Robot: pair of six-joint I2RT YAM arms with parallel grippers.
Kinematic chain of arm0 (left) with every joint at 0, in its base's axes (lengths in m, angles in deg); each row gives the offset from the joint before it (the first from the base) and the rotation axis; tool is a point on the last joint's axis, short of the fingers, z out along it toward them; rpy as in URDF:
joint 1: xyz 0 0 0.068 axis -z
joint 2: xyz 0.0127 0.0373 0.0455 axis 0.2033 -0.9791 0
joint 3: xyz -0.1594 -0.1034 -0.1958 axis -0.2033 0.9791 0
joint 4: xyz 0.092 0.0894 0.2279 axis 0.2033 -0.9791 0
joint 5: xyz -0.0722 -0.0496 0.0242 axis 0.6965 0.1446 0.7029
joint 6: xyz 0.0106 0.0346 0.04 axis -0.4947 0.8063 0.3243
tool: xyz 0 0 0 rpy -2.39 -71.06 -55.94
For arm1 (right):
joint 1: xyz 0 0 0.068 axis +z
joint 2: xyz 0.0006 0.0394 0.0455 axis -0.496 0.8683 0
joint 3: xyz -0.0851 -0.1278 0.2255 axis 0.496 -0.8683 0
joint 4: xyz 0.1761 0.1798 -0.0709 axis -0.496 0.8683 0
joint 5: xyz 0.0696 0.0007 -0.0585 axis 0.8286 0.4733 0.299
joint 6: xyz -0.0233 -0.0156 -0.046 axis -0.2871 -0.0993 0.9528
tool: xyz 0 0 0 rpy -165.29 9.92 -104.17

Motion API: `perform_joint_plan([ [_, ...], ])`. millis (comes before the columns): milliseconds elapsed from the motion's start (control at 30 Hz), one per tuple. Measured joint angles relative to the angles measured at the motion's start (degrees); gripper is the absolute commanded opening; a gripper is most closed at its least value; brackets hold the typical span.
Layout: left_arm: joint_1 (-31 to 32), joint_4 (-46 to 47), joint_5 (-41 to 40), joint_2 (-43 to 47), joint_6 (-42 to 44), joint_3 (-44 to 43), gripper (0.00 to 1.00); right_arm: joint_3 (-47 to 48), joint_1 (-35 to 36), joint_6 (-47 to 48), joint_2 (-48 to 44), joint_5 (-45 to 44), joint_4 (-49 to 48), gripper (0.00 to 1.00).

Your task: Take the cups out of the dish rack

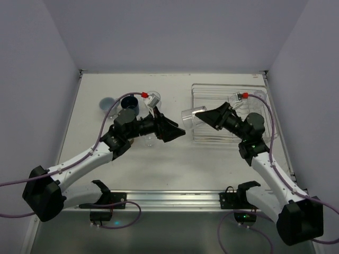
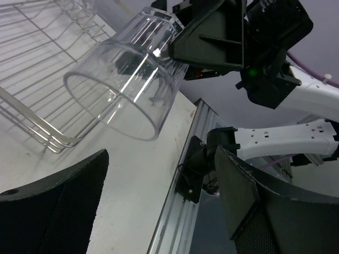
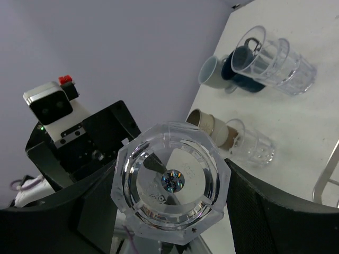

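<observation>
The right gripper (image 1: pixel 201 117) is clenched on the base of a clear tumbler (image 1: pixel 189 116). It holds the tumbler on its side in the air, just past its fingertips, with the mouth pointing away toward the left gripper (image 2: pixel 161 153). In the right wrist view the tumbler's faceted bottom fills the gap between the two fingers (image 3: pixel 280 211), which flank it closely. The left gripper is released, its fingers (image 2: pixel 53 211) spread wide. The tumbler's open rim hangs tilted just ahead of and above them, not between them and touching neither. The two grippers face each other at close range above the table (image 1: pixel 212 164). The rack (image 1: pixel 212 91) sits behind and beside the right gripper. The tumbler is held at the rack edge nearest the left gripper, off the wires. From the left gripper, the rack's corner shows ahead and to the left of the tumbler. Past the left gripper, well apart from the right one, more cups stand on the table. A light mug (image 3: pixel 212 71) and a navy mug (image 3: pixel 244 66) are side by side, with a second tumbler (image 3: pixel 278 58) just beside the navy one. Nearer the left gripper are a brown cup (image 3: pixel 209 127) and a third tumbler (image 3: pixel 253 145), just beside each other.
</observation>
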Motion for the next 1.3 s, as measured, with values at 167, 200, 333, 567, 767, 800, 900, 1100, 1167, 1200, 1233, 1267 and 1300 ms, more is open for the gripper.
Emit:
perform_joint_plan([
  [167,2.0,4.6,0.7,-4.3,-2.7,0.0,0.74,-2.8,3.0,-4.4,4.8,3.0,-8.0,0.24],
  [200,2.2,5.4,0.8,-4.9,-3.1,0.0,0.71,-3.1,3.5,-4.9,5.4,3.2,-8.8,0.24],
  [333,2.6,7.8,0.9,-5.9,-4.9,0.0,0.43,-3.5,6.2,-7.2,9.1,3.7,-13.5,0.24],
  [567,2.3,8.7,0.0,-4.7,-4.4,0.1,0.0,-3.5,8.5,-13.4,12.6,4.4,-22.6,0.54],
  [767,3.3,-2.9,-6.4,-0.4,2.2,-1.9,0.0,-3.3,10.3,-9.6,13.0,3.2,-18.6,0.99],
  [800,3.3,-6.8,-8.3,0.1,4.0,-3.1,0.0,-3.1,10.5,-8.1,12.9,2.4,-16.2,0.99],
  [900,3.3,-17.7,-15.3,1.9,9.1,-6.2,0.0,-2.6,10.7,-2.7,11.5,0.9,-8.9,0.99],
  [1100,3.2,-36.4,-27.4,5.2,16.9,-12.9,0.0,-2.0,10.7,7.1,5.9,-3.8,5.4,0.99],
  [1167,3.2,-42.4,-31.4,4.3,19.4,-16.4,0.0,-1.6,10.7,10.0,4.0,-6.1,9.2,0.99],
  [1200,3.2,-45.0,-33.1,3.5,20.4,-17.7,0.0,-1.5,10.8,11.1,3.2,-6.9,10.7,0.99],
  [1233,3.2,-47.3,-34.6,2.5,21.4,-18.9,0.0,-1.4,10.8,12.3,2.2,-8.4,12.3,0.99],
  [1267,3.2,-49.2,-35.8,1.5,22.3,-19.6,0.0,-1.4,10.8,13.3,1.0,-10.1,13.8,0.99],
  [1300,3.2,-51.1,-36.9,0.1,23.1,-20.2,0.0,-1.4,10.8,14.2,-0.1,-11.8,15.3,0.99],
])
